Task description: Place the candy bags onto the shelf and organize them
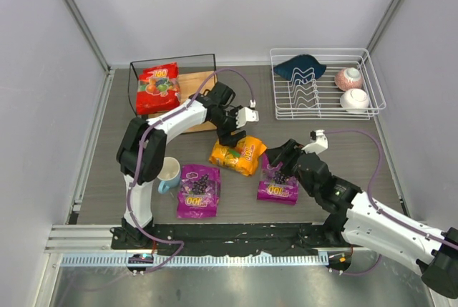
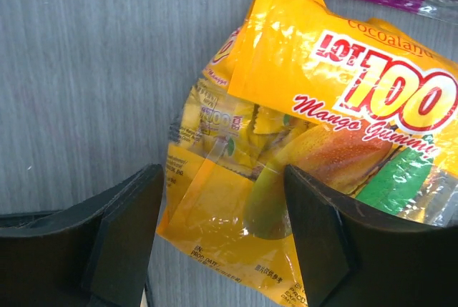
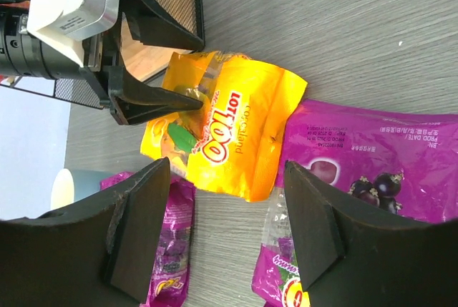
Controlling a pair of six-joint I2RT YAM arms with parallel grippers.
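Bags lie apart: red bag on the shelf; orange bag, left purple bag and right purple bag on the table. The left gripper straddles the orange bag's end, jaws wide; the right gripper hangs wide over the right purple bag.

Orange bag: running off the right and bottom edges of the left wrist view, its fine print showing too small to read.
Purple bag: running past the right wrist view's right and bottom edges.
Mug: sitting partly behind a finger of the right gripper.
Shelf: lying partly under the left arm and red bag.
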